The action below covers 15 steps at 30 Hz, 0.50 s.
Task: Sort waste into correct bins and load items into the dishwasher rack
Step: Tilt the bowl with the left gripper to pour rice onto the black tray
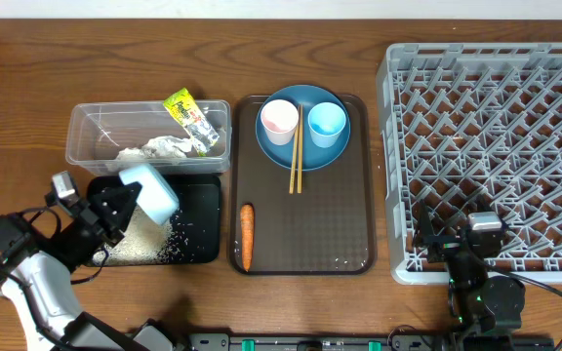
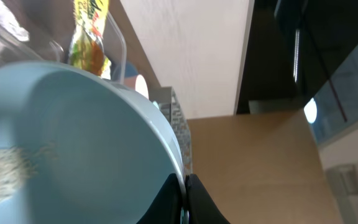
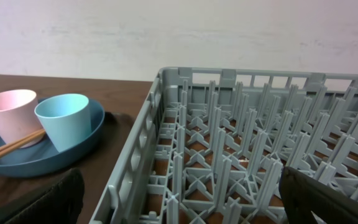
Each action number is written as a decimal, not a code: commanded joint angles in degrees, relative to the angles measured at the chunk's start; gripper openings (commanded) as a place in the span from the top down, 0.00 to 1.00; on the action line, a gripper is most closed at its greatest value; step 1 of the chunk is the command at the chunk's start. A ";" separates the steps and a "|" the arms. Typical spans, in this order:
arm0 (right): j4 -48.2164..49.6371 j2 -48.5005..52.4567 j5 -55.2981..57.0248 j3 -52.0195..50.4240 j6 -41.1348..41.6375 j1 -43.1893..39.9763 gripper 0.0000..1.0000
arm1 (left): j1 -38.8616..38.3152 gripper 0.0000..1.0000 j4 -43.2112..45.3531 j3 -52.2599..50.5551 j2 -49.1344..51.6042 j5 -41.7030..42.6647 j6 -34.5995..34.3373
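My left gripper [image 1: 128, 198] is shut on the rim of the light blue bowl [image 1: 152, 191], which is tipped on its side over the black tray [image 1: 201, 200]. Rice scraps [image 1: 149, 244] lie on that tray. In the left wrist view the fingers [image 2: 186, 186] pinch the bowl [image 2: 73, 143] wall, and some rice [image 2: 5, 174] clings inside. The clear tub [image 1: 105, 122] holds the snack wrapper [image 1: 191, 117] and crumpled paper [image 1: 154, 148]. The carrot [image 1: 246, 236] lies on the brown tray [image 1: 310, 224]. My right gripper [image 1: 454, 234] is open over the front-left corner of the rack [image 1: 390, 146].
On the brown tray, a blue plate [image 1: 310, 153] carries a pink cup [image 1: 279, 121], a light blue cup [image 1: 327, 122] and chopsticks [image 1: 297, 156]. The right wrist view shows the rack's pegs [image 3: 241, 155], with both cups [image 3: 64, 118] to the left.
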 commanded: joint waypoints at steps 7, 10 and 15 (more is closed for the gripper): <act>-0.22 -0.09 0.15 -0.07 -0.44 0.52 0.01 | -2.16 0.93 7.08 -0.07 0.33 1.53 -7.56; -0.22 -0.09 0.15 -0.07 -0.42 0.52 0.01 | -2.16 0.93 7.26 -0.07 0.33 1.53 -8.22; -0.22 -0.09 0.15 -0.07 -0.44 0.52 0.01 | -2.16 0.93 8.87 -0.07 0.33 1.53 -8.26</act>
